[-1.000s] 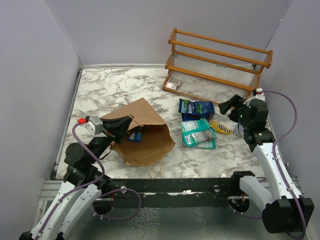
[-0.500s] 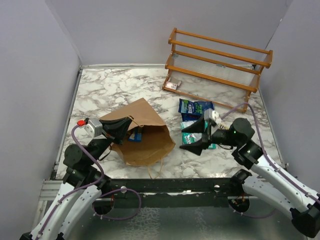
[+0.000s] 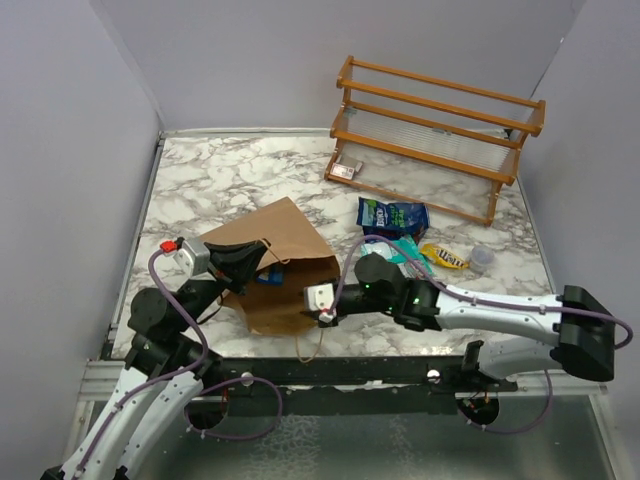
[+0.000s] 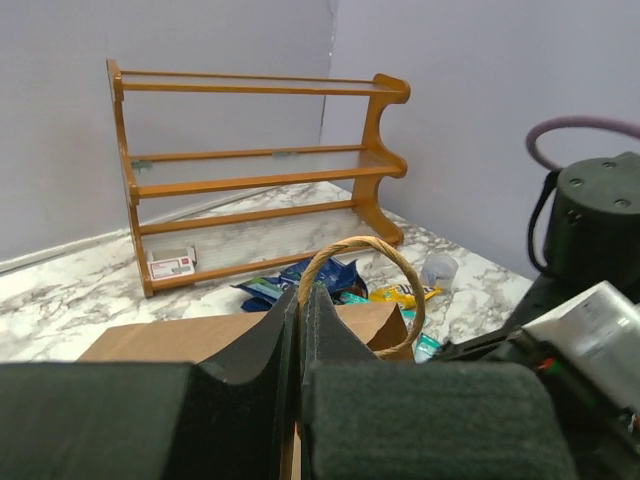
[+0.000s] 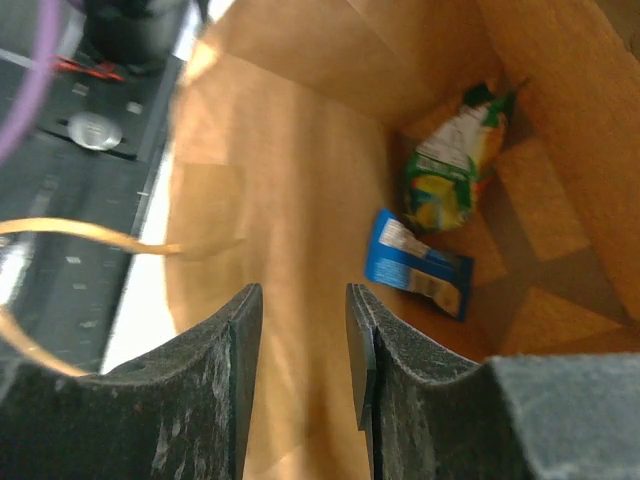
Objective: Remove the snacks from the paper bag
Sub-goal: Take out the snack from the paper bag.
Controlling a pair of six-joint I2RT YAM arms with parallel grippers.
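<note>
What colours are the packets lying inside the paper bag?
A blue packet and a green-and-yellow packet; clearest in the right wrist view.

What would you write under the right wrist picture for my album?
The right pincer peers, open, into the paper bag at a blue packet and a green-yellow packet.

Both arms are white with round black joints. The left arm [image 3: 130,400] is at the lower left of the top view. The right arm [image 3: 500,305] is at the lower right. A thin purple cable [image 4: 585,122] runs along each one. The left arm has a small red tag [image 3: 167,244] near its tip. The right arm has a big black block [image 3: 587,335] at its base. The left gripper [image 4: 300,295] is smooth and black. The right gripper [image 5: 302,300] is dark grey with pale specks.
</note>
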